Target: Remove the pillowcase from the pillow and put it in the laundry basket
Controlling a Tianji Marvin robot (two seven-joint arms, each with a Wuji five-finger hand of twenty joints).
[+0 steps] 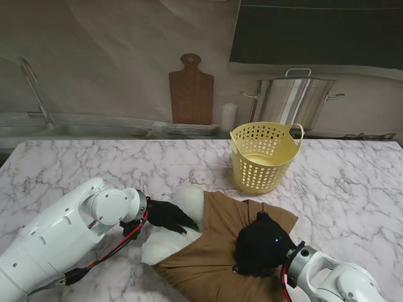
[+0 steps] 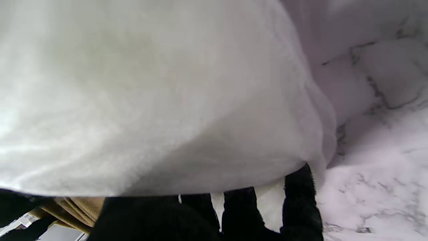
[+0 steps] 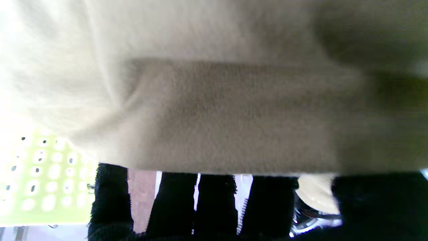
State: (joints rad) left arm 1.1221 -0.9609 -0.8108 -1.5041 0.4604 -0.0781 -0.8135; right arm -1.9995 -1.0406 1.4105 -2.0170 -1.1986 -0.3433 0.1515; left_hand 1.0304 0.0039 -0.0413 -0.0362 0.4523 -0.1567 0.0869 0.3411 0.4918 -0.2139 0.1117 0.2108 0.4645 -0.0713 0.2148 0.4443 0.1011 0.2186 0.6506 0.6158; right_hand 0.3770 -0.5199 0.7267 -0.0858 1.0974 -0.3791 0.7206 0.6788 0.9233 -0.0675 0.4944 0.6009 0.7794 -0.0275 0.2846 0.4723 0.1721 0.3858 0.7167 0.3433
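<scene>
My left hand (image 1: 167, 215) rests on the bare white pillow (image 1: 182, 204); right hand (image 1: 261, 246) bunches the brown fabric pillowcase (image 1: 211, 251). Yellow perforated laundry basket (image 1: 263, 156) lies farther from me, nearer my right.

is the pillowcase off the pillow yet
Partly: white pillow sticks out at the left, brown pillowcase covers the rest.

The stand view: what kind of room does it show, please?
Probably a mock kitchen: a white marble-patterned counter, a brown wooden cutting board and a large steel stockpot along the back wall, perhaps printed.
</scene>
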